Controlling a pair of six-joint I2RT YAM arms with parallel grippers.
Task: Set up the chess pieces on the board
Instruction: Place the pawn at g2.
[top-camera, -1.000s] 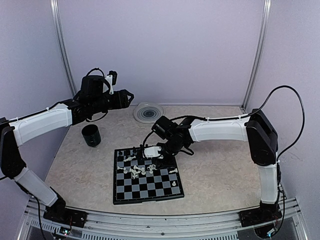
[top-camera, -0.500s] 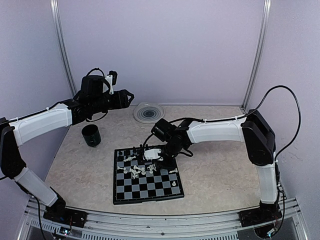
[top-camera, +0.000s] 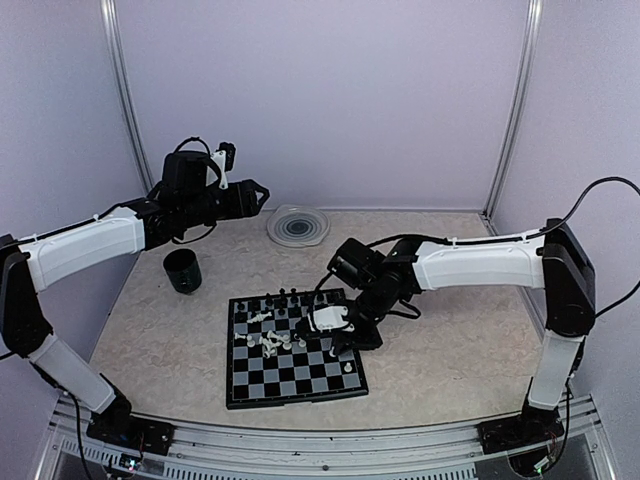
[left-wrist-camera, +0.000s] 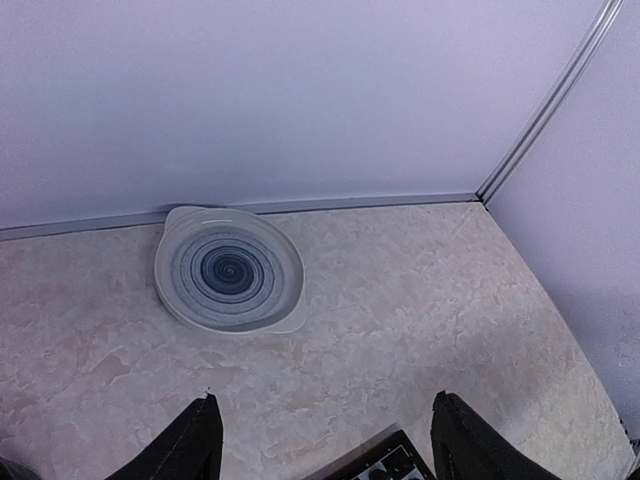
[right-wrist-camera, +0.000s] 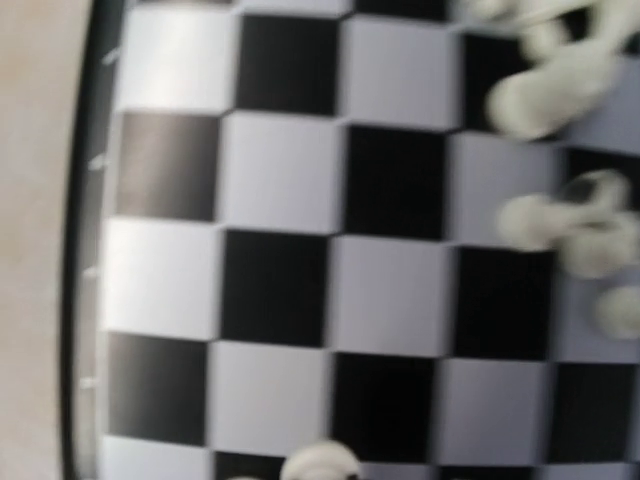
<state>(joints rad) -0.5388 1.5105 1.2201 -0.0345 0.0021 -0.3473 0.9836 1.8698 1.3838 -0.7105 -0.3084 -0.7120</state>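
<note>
The small square black-and-white chequered board (top-camera: 290, 385) lies on the pale marbled counter (top-camera: 440, 340) in front of the arms. Most of the tiny cream plastic chessmen (top-camera: 274, 338) lie tumbled in a loose heap near its middle. A few tiny black chessmen (top-camera: 285, 297) stand along its far edge, and one or two cream ones stand apart towards the right side.

The right tool (top-camera: 338, 325) hangs low over the board just right of the heap, its jaws pressed together. Whether a piece is nipped between them I cannot tell, for its own camera shows only blurred squares and pieces. The left tool (left-wrist-camera: 325, 452) is up high and well back, fingers (left-wrist-camera: 195, 445) spread wide on nothing, facing the round clear ridged plate (left-wrist-camera: 229, 270).

These men look feather-light, hard and smooth, so I'd judge they will skid or topple at a nudge and could pop out of a pinch. They are best taken one at a time from above, across the narrow waist, starting at the heap's edge.
</note>
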